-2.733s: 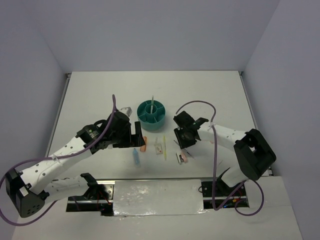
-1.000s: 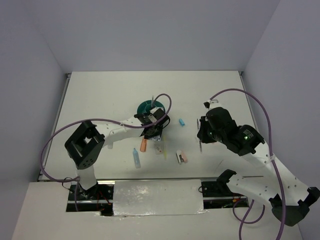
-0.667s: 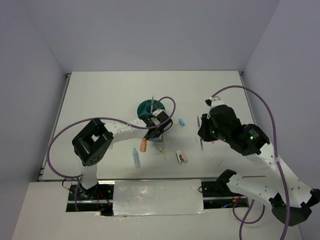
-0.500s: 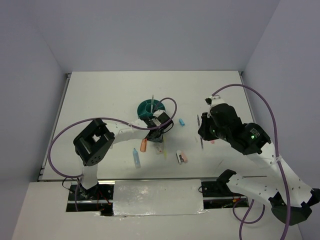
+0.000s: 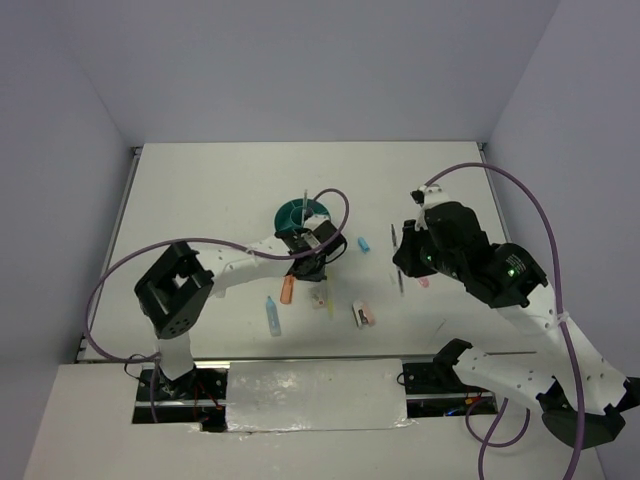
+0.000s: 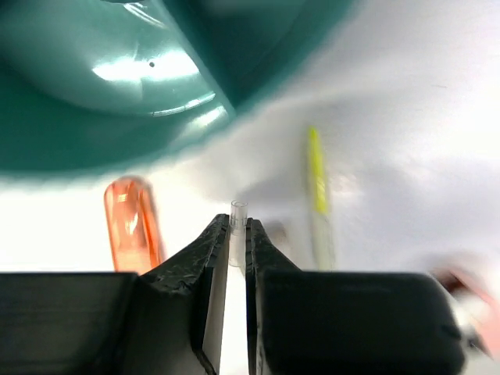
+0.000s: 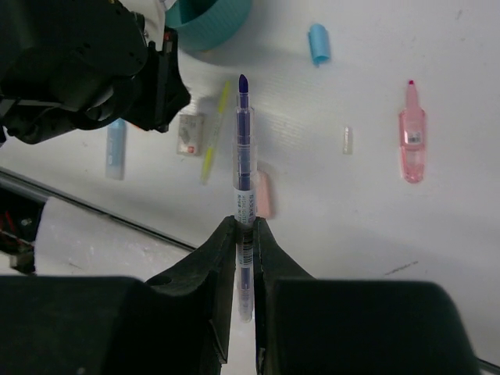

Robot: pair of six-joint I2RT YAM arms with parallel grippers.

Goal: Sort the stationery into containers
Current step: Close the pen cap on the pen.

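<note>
The left hand [image 6: 237, 226] is low on the desk [image 5: 200, 190], just off the 5 o'clock side of the teal bowl [image 5: 290, 214]. Its fingers are drawn in almost together, with a small clear tube [image 6: 237, 212] pinched between them. The orange marker [image 6: 129, 223] lies at 9 o'clock from the fingertips, and the yellow pencil [image 6: 315, 172] at about 4 o'clock. Both are near but apart from the fingers.

The right hand [image 7: 244, 228] is clamped on a thin pen [image 7: 244, 156] with a purple tip. It is carried above the desk, well out at 4 o'clock from the bowl. A blue cap [image 7: 318, 43] and a pink marker [image 7: 412, 133] lie below it.

The step looks to be picking up the tube for the bowl. The piece is short and slick, so I would make sure the pinch is firm and square on it before lifting. A straight rise would keep the fingers from sweeping the marker or pencil. It should clear the rim fully before heading to 11 o'clock and be let go low inside one wedge. The pen is best brought in once the left arm is out of the way.
</note>
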